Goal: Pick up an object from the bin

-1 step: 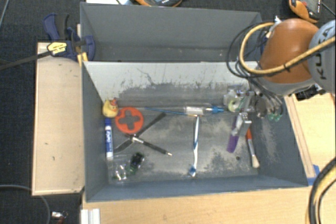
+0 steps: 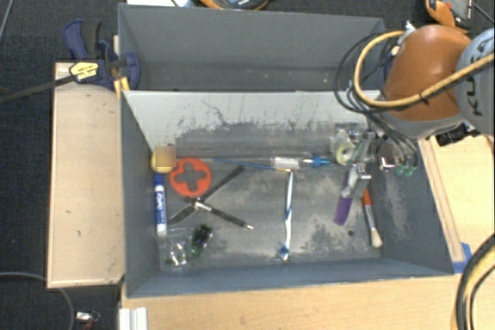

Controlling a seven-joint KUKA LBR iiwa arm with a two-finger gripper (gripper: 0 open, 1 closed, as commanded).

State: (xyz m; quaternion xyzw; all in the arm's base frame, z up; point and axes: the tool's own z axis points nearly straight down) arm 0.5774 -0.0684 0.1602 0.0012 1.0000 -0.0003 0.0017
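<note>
Closest to the front wall lie the blue head of a white toothbrush [image 2: 288,212] and a small clear bag [image 2: 179,250]. My gripper [image 2: 356,170] hangs low at the right side of the bin [image 2: 271,276], just over the top of a purple stick [image 2: 343,209]. I cannot make out how wide my gripper is spread, or if it has the stick yet. I think I am at the grabbing step. Next I need a good squeeze, then a straight lift. A thin brush [image 2: 370,222] with an orange bit lies just beside the stick and could get in the way. The orange wheel [image 2: 190,176], blue marker [image 2: 160,205] and tan block [image 2: 162,158] are far off at the left
</note>
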